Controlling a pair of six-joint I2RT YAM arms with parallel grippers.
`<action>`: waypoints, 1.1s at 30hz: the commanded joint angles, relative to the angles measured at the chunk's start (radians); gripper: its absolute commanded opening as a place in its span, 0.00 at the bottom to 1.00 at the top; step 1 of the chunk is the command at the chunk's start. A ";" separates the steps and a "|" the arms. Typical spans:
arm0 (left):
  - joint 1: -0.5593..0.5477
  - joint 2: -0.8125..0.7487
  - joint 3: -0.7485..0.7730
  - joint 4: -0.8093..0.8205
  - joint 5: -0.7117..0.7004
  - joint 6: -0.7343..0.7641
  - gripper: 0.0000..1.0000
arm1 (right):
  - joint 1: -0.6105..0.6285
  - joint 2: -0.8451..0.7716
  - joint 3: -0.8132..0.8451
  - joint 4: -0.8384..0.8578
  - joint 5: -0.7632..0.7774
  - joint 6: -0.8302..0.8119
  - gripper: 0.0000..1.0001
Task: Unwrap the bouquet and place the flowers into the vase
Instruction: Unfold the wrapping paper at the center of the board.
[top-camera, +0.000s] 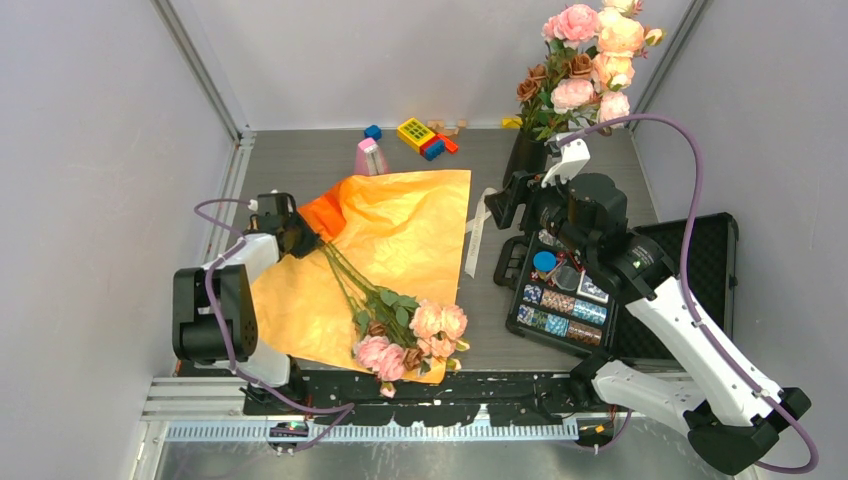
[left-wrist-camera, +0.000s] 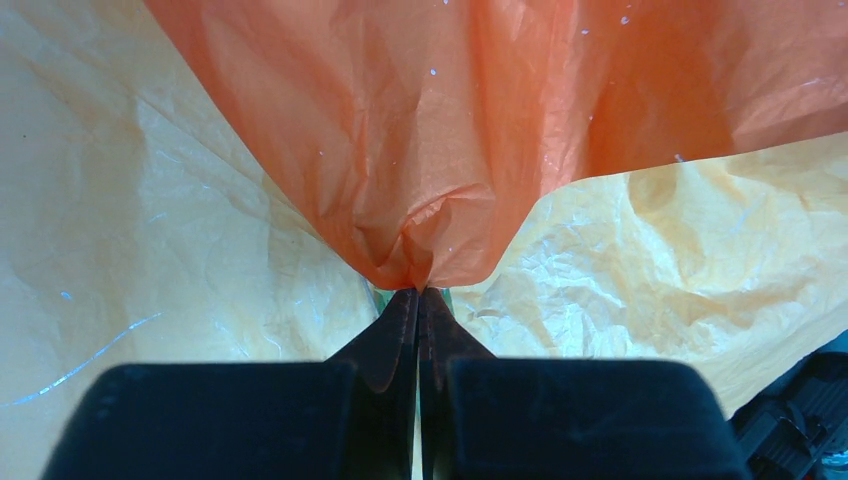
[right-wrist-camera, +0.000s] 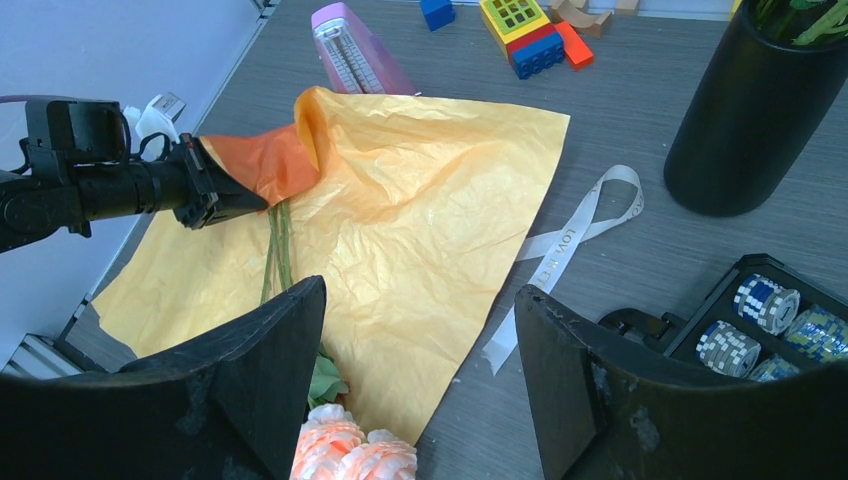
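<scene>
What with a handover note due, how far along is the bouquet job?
Done: the ribbon is off, the paper lies mostly open, and some roses stand in the vase. In hand: the left tool is shut on a fold of the paper. Left: the flowers lying on the paper go in the vase; the right tool is open, empty.

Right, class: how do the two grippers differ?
The left gripper is shut, pinching a fold of the paper; the right gripper is open and holds nothing. The left is at the paper's left side; the right is near the vase. Both have black fingers.
</scene>
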 joint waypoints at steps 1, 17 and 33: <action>-0.004 -0.051 0.059 -0.020 -0.011 0.010 0.00 | 0.000 -0.022 -0.004 0.048 -0.009 0.013 0.75; 0.007 0.030 0.331 -0.078 -0.096 0.036 0.00 | 0.000 -0.053 -0.039 0.048 0.041 -0.005 0.75; 0.104 0.285 0.499 -0.010 -0.108 -0.031 0.00 | 0.000 -0.057 -0.119 0.121 0.150 -0.005 0.75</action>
